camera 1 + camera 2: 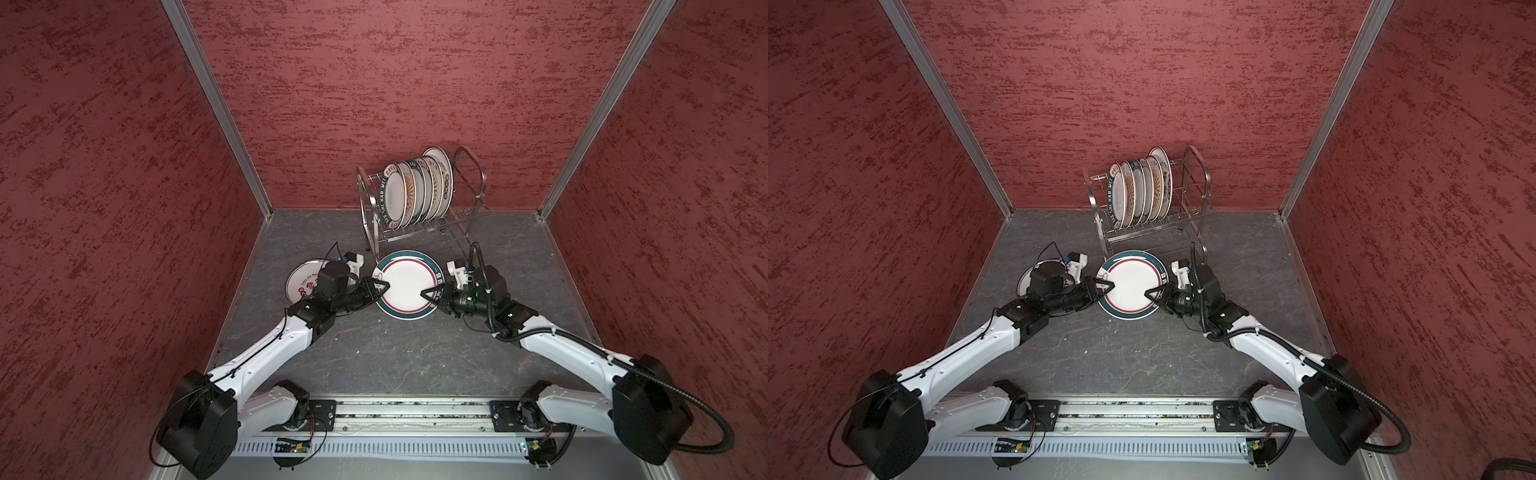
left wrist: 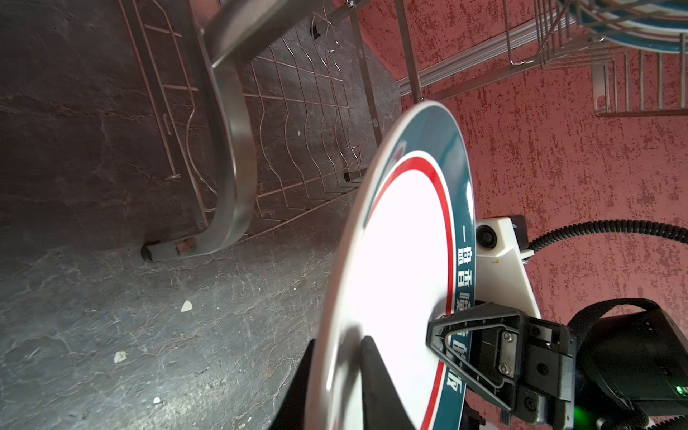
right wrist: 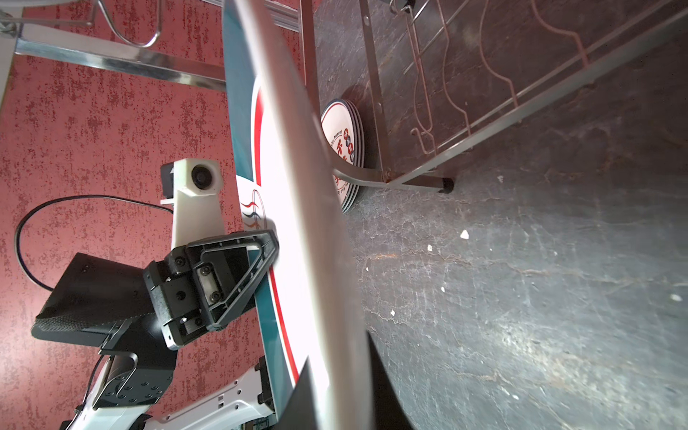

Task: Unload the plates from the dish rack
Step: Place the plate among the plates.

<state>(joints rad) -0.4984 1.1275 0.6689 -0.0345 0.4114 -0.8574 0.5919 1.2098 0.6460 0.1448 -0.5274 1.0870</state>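
Grey stone tabletop point(image 1: 374, 353), red walls. Teal-rimmed plate point(image 1: 407, 286) held off tabletop, just before dish rack point(image 1: 469, 166) at far edge. Plate pinched at opposite rims by left gripper point(image 1: 385, 287) and right gripper point(image 1: 424, 294). Judged stiff, smooth, slippery, breakable; best gripped at rim. Other plates point(image 1: 395, 195) stood upright in rack.

I read the raised round white dinner plate point(image 1: 405, 286) as thin red ring, dark teal rim, white characters. In the shiny steel wire dish rack point(image 1: 424, 232), the standing white plates point(image 1: 395, 195) showed orange sunbursts and teal lettering. The stacked white plates point(image 1: 299, 284) carried red-and-dark emblems. The walls point(image 1: 374, 83) were mottled red, the tabletop point(image 1: 395, 353) veined dark grey.
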